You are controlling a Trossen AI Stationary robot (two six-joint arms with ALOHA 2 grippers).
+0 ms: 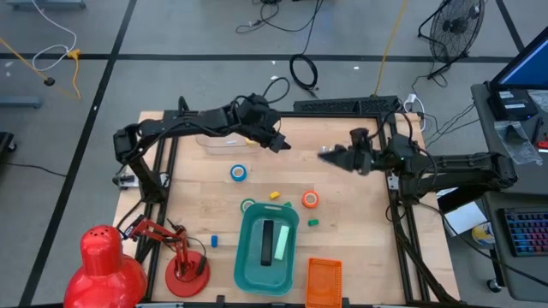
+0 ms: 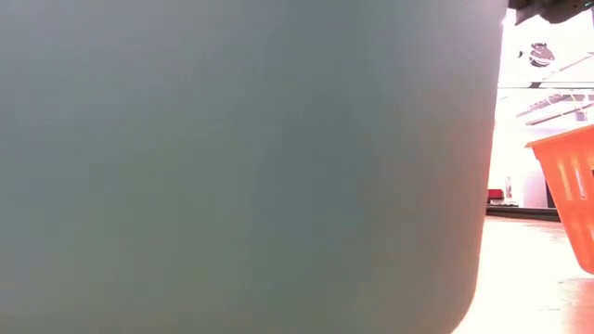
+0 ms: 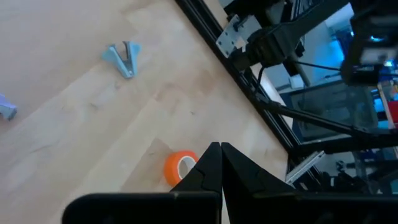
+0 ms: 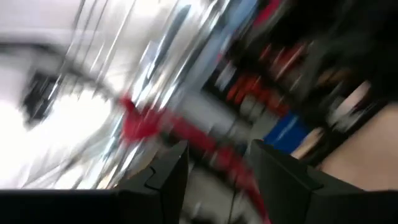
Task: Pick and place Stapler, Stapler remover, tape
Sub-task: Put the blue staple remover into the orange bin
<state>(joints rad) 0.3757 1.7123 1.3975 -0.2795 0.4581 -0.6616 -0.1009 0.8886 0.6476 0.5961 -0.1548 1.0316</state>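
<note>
The dark stapler (image 1: 267, 242) lies in the teal bin (image 1: 248, 267). The pale blue stapler remover (image 3: 124, 57) rests on the bare wood and shows in the high and left wrist views. An orange tape roll (image 1: 310, 199) (image 3: 179, 168), a blue roll (image 1: 239, 173) and a green ring (image 1: 247, 205) lie flat on the table; I cannot make out a yellow roll. My left gripper (image 1: 278, 141) (image 3: 221, 149) hovers shut above the table's far middle, empty. My right gripper (image 1: 327, 154) (image 4: 217, 165) is open, raised right of it, with nothing between its fingers.
Small yellow (image 1: 275, 195), green (image 1: 313, 222) and blue (image 1: 214, 240) blocks dot the table. An orange basket (image 1: 324, 282) (image 2: 566, 195) stands at the near edge beside the bin, whose wall (image 2: 241, 167) fills the low view. A clear container (image 1: 221, 142) sits far left, a red lamp (image 1: 107, 261) near left.
</note>
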